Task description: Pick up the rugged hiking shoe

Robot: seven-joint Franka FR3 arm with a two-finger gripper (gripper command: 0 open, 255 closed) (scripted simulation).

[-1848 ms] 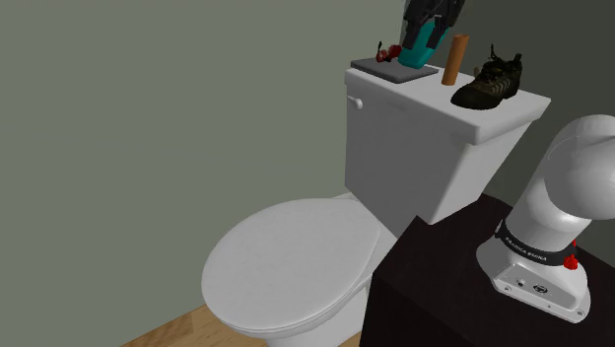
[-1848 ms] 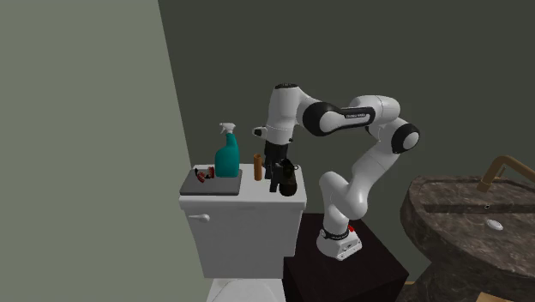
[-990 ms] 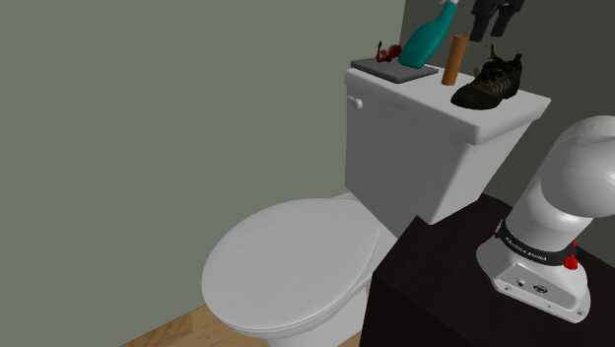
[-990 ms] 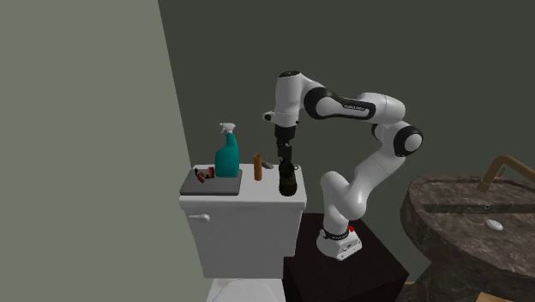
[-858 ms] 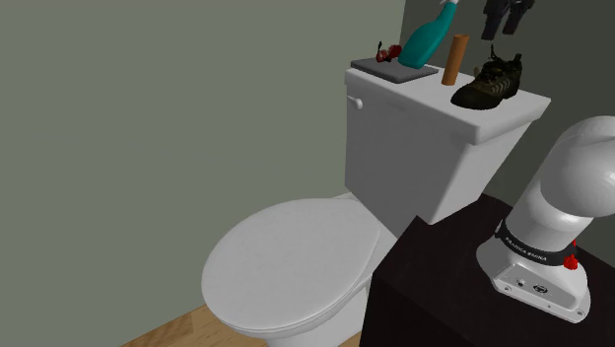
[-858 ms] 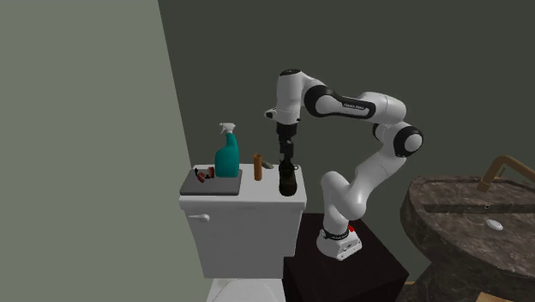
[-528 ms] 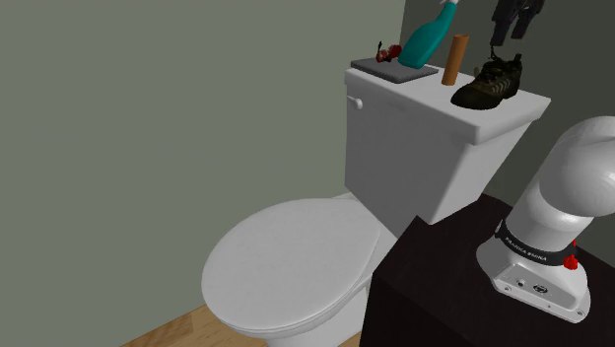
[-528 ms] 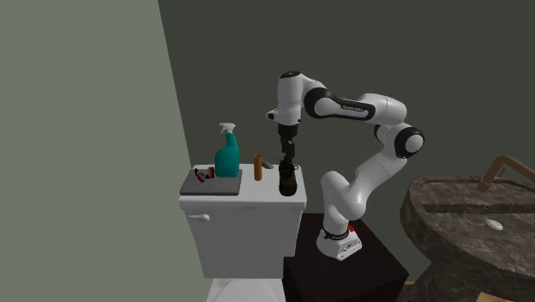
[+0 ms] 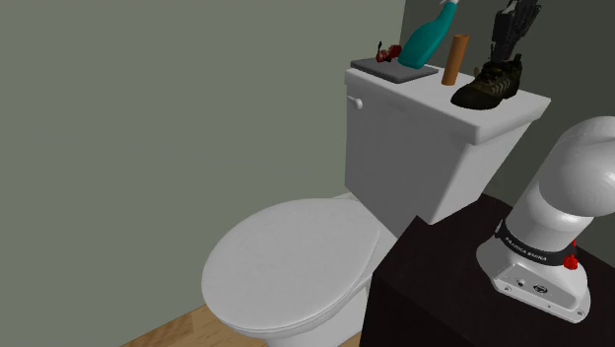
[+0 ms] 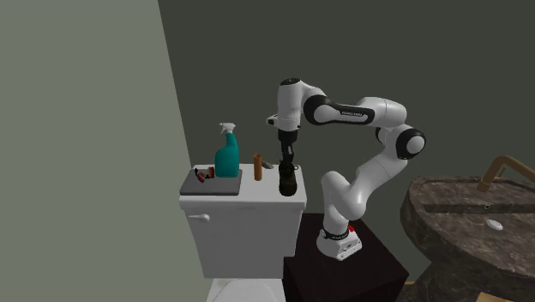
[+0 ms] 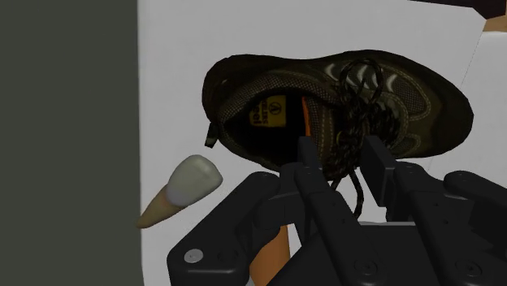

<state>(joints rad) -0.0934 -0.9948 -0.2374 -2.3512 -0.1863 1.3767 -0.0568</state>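
Upper right of the shoulder view: the black gripper [image 9: 508, 49] hangs right over the dark olive-brown lace-up hiking shoe [image 9: 486, 87], which sits on the white toilet tank lid [image 9: 419, 91]. In the wrist view the fingers stand apart, the laces between them, nothing clamped. A brown upright cylinder [image 9: 454, 59] stands just left of the shoe, and a teal spray bottle [image 9: 426, 41] further left.
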